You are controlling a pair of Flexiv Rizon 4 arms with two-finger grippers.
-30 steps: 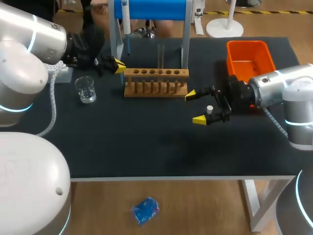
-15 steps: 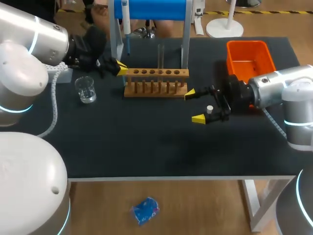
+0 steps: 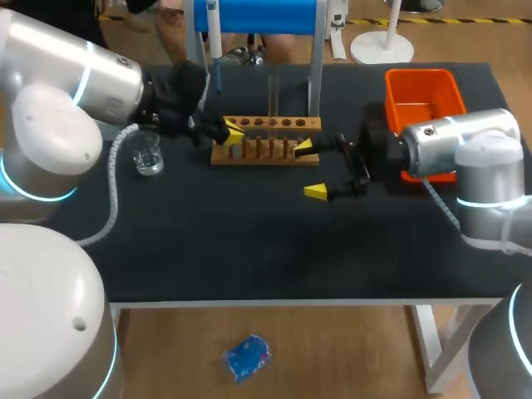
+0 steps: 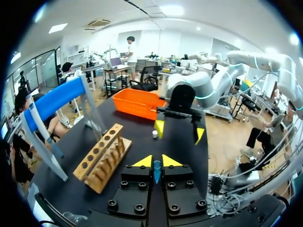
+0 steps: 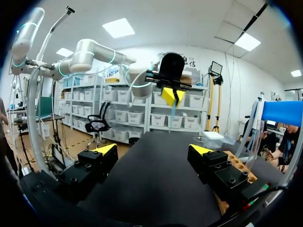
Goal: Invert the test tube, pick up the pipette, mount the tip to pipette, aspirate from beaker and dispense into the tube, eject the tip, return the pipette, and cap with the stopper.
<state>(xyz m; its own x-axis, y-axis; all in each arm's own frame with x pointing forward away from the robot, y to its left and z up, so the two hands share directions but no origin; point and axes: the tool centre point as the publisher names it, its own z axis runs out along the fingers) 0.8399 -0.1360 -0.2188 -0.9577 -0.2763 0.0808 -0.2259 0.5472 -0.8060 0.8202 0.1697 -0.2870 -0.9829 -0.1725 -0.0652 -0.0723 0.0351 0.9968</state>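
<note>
My left gripper (image 3: 229, 131) hovers at the left end of the wooden rack (image 3: 266, 141), shut on a small blue pipette tip (image 4: 156, 171) that pokes out between its fingers. That tip (image 5: 173, 111) hangs below the left gripper (image 5: 173, 97) in the right wrist view. My right gripper (image 3: 309, 169) stands wide open by the rack's right end, nothing between its fingers, facing the left one. A clear test tube (image 3: 273, 96) stands upright in the rack. The pipette (image 3: 214, 33) hangs on the blue-topped stand. The white stopper (image 4: 154, 134) lies on the mat by the right gripper (image 4: 179, 131).
A glass beaker (image 3: 147, 152) stands left of the rack, under my left arm. An orange bin (image 3: 424, 96) sits at the back right, behind my right arm. The stand's legs rise just behind the rack. The black mat's front half is bare.
My left gripper has moved right with the tip, from beside the stand's leg to the rack's left front. My right gripper has moved left toward the rack, now covering the stopper in the head view.
</note>
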